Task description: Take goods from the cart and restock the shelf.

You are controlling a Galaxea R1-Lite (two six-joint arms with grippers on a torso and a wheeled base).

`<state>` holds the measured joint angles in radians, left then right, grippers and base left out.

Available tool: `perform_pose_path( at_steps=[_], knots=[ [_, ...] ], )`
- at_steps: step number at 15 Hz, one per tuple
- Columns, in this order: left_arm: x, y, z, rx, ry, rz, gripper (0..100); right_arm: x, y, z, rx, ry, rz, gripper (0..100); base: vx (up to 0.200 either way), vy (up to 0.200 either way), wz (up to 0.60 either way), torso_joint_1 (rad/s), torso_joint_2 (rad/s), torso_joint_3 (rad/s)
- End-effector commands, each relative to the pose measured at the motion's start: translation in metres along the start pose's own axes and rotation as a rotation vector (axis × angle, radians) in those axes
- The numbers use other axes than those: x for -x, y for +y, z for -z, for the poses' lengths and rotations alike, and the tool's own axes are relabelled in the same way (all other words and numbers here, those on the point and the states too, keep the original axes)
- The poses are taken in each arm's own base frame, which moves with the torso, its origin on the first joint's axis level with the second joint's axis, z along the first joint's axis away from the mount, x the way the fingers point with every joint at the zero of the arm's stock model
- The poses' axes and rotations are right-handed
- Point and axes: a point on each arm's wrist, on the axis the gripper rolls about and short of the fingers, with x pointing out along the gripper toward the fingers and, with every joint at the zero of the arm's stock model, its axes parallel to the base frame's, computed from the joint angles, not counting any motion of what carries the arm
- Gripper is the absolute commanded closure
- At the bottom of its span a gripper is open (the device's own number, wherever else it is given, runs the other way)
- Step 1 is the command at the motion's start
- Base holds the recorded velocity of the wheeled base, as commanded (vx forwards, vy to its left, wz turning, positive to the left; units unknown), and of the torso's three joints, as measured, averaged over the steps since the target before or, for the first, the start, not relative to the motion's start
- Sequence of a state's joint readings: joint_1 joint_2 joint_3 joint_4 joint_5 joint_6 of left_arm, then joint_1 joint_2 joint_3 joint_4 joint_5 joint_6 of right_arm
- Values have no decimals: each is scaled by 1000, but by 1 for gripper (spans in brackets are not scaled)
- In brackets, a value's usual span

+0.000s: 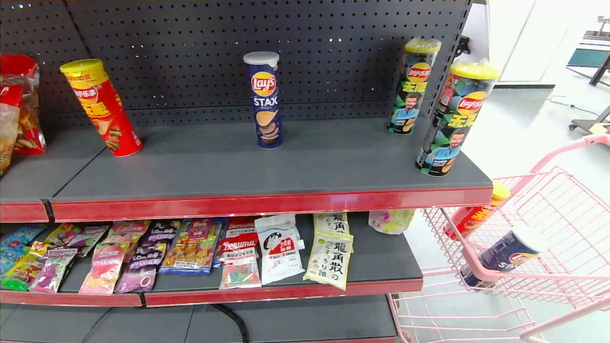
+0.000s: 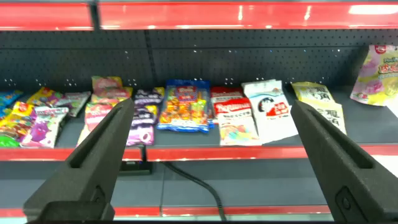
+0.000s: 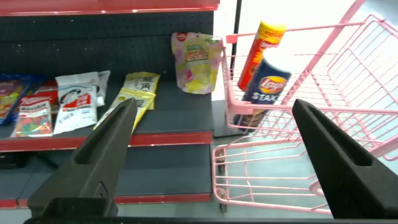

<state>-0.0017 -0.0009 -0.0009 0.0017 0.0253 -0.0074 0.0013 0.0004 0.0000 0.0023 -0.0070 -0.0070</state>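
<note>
The pink cart point(image 1: 562, 150) stands to the right of the shelf and holds a red chips can point(image 1: 476, 214) and a blue chips can point(image 1: 500, 257). On the upper shelf board point(image 1: 286, 166) stand a tilted red can point(image 1: 102, 107), a blue can point(image 1: 264, 100) and two dark green cans point(image 1: 412, 85) point(image 1: 455, 119). My right gripper point(image 3: 217, 168) is open and empty, low down, facing the cart point(image 3: 292, 30) with its red can point(image 3: 261, 50) and blue can point(image 3: 264, 84). My left gripper point(image 2: 211, 168) is open and empty, facing the lower shelf's snack packets point(image 2: 183, 104).
The lower shelf point(image 1: 381, 257) carries several flat snack bags, with a pale green bag point(image 3: 196, 62) at its right end beside the cart. A black cable point(image 2: 199, 183) runs over the bottom board. Red bags point(image 1: 19, 105) sit at the upper shelf's far left.
</note>
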Motion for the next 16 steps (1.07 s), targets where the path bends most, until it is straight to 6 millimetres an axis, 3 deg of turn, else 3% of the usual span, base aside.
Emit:
perform_pose_path(
  at_steps=[1,4,6,16],
  knots=[
    [0,0,0,0,0,-1,0,0,0,0,1,0,-1,0,0,-200,0,2,2,-2],
    [0,0,0,0,2,-1,0,0,0,0,2,0,2,0,0,-200,0,4,-1,4],
    [0,0,0,0,3,-1,0,0,0,0,2,0,3,0,0,0,0,0,0,0],
    [0,0,0,0,0,-1,0,0,0,0,2,0,3,0,0,0,-600,2,0,3]
  ],
)
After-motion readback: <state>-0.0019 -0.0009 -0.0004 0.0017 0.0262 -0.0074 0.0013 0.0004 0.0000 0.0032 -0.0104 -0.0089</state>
